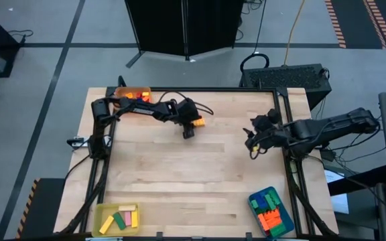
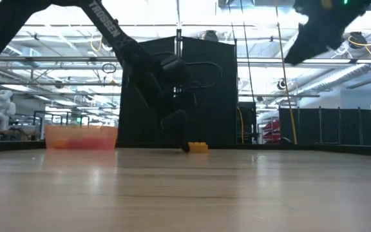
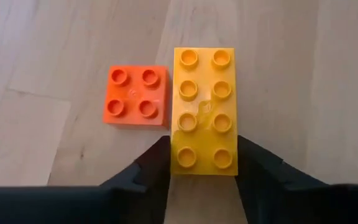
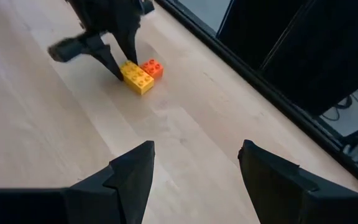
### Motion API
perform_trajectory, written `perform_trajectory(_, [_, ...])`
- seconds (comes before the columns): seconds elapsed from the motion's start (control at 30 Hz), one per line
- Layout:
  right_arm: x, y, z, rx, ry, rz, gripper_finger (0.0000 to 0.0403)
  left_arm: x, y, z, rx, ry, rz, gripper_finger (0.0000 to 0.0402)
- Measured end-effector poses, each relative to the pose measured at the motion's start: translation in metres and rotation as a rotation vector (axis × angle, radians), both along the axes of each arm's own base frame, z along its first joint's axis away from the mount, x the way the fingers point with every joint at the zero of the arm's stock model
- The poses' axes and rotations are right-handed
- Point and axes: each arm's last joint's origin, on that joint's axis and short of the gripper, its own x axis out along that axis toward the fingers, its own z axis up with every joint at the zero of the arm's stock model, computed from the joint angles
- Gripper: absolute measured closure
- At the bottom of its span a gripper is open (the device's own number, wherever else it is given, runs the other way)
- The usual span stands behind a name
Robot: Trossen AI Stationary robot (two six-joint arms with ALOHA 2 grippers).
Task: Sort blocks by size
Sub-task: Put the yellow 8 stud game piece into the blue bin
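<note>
1. Lying flat on the pale wooden table, studs up, a long yellow eight-stud plastic brick is the thing I take as my landmark; it sits toward the far side of the table, left of the middle.
2. Just beside that yellow brick sits a small orange four-stud square brick, the two very close, though I cannot tell whether their sides touch.
3. The left gripper is down at the yellow brick's near end, one dark finger on each long side and pressed against it, so the jaws are gripping the yellow brick while it rests on the wood.
4. Farther back and to the left of the yellow brick, at the table's far left corner, stands an orange square plastic tray holding several small bricks I cannot sort out.
5. Well to the right of the yellow brick, the right gripper hangs above the table with its jaws spread and nothing between them.
6. Well apart from the yellow brick, at the near edge, a yellow square tray on the left holds yellow, green and pink bars, and a blue square tray on the right holds green and orange blocks.
</note>
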Motion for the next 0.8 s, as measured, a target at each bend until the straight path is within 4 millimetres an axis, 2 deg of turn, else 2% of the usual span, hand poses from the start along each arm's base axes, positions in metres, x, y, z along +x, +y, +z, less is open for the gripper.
perform_trajectory(0.07, [0.003, 0.0, -0.016, -0.01, -0.006, -0.002, 0.0177, 0.001, -0.003, 0.0, 0.003, -0.004, -0.009, 0.0271])
perform_trajectory(0.2, [0.009, 0.002, -0.039, -0.006, -0.064, 0.032, 0.0177, 0.004, -0.009, 0.001, 0.023, 0.002, -0.04, 0.0272])
perform_trajectory(0.3, [0.014, 0.005, -0.056, 0.037, -0.115, 0.123, 0.0177, 0.006, -0.017, 0.001, 0.026, 0.002, -0.063, 0.0272])
perform_trajectory(0.47, [0.015, 0.007, -0.081, 0.049, -0.181, 0.234, 0.0177, 0.012, -0.039, 0.01, 0.067, -0.012, -0.169, 0.0272])
perform_trajectory(0.63, [0.012, 0.007, -0.093, 0.009, -0.158, 0.271, 0.0177, 0.023, -0.069, 0.029, 0.107, -0.086, -0.283, 0.0272])
perform_trajectory(0.8, [0.02, 0.01, -0.098, 0.01, -0.134, 0.366, 0.0177, 0.038, -0.098, 0.047, 0.127, -0.171, -0.362, 0.0271])
